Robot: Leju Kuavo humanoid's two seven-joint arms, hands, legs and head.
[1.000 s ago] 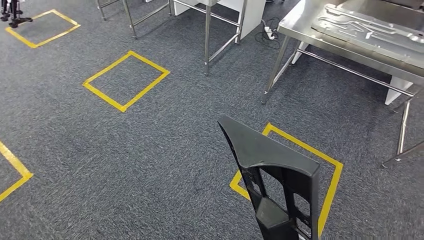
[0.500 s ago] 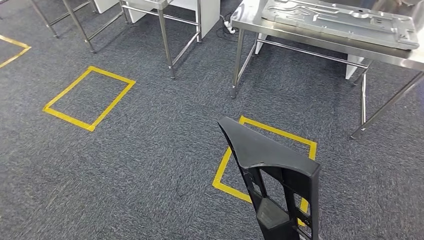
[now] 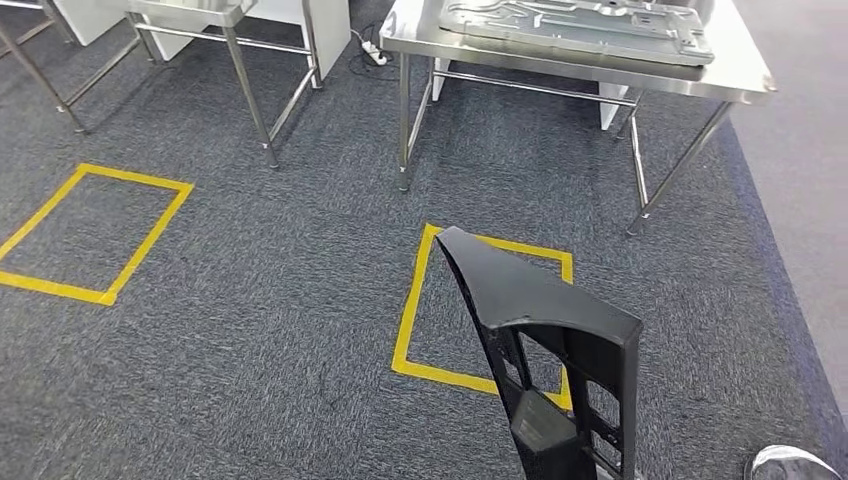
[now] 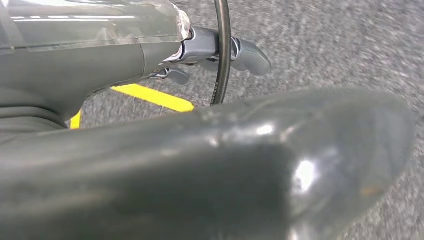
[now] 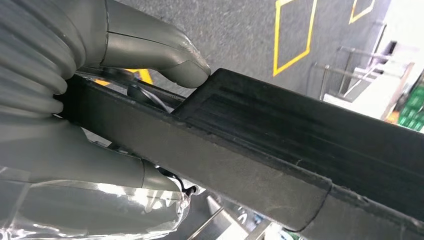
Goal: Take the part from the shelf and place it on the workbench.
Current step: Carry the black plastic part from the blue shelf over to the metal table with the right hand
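Note:
A long black plastic part (image 3: 540,300) with cut-out openings stands up at the lower middle of the head view. My right hand (image 5: 75,100) grips it, thumb on one side and fingers on the other of the part (image 5: 300,145). The steel workbench (image 3: 740,75) stands ahead at the top of the head view, across a stretch of carpet from the part. My left hand (image 4: 200,150) hangs over the carpet, its thick thumb close to the camera and a finger (image 4: 247,55) stretched out, holding nothing.
A shaped metal plate (image 3: 580,25) lies on the workbench. A yellow tape square (image 3: 408,320) marks the carpet before the bench, another yellow square (image 3: 150,235) lies to the left. A second steel table (image 3: 250,95) stands at upper left, with a power strip (image 3: 372,52) between them.
The whole picture has shifted: the camera has turned, bringing the workbench from the upper right to the top middle. The part stays in the same spot in my right hand.

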